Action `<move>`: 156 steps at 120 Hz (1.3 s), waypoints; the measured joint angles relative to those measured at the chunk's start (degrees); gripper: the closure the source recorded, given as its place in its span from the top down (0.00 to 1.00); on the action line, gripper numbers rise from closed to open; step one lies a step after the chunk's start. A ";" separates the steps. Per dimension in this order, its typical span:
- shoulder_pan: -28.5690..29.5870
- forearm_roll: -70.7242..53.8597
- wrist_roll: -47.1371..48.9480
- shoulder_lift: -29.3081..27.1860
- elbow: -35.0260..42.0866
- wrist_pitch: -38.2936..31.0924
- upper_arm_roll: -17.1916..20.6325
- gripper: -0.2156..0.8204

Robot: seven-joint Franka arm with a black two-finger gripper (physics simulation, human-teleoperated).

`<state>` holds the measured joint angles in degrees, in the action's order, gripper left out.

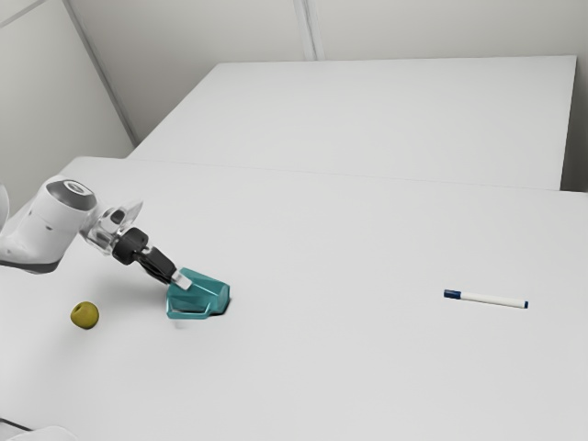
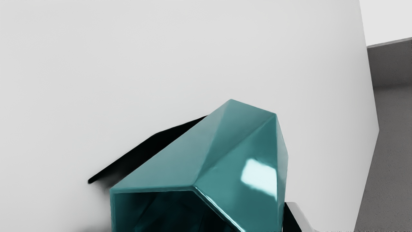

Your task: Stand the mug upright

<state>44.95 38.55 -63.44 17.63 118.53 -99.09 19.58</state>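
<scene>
The teal faceted mug (image 1: 216,291) lies on its side on the table, toward the exterior view's left. My gripper (image 1: 182,280) reaches down from the upper left and stands right at the mug, overlapping it in that view. In the wrist view the mug (image 2: 241,148) has its dark opening facing the hand, with a black shadow along one side of its body. A part of my gripper (image 2: 294,219) shows close against the mug's glossy side. The mug hides the rest of the contact.
On the white table (image 1: 349,367), an olive-yellow fruit (image 1: 84,315) sits near the arm, a short way from the mug. A white marker with blue ends (image 1: 491,299) lies far off toward the exterior view's right. Another white surface (image 1: 367,115) stands behind.
</scene>
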 joint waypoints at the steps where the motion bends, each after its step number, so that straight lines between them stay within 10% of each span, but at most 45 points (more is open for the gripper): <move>1: 0.00 0.00 -0.10 -0.01 0.00 0.03 0.01 0.18; 80: -1.12 -6.98 -2.71 -12.11 4.02 -12.51 10.34 0.08; 156: -0.73 -34.19 27.69 -14.84 8.12 -28.45 22.76 0.06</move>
<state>44.22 4.36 -35.76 2.80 126.65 -127.54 42.35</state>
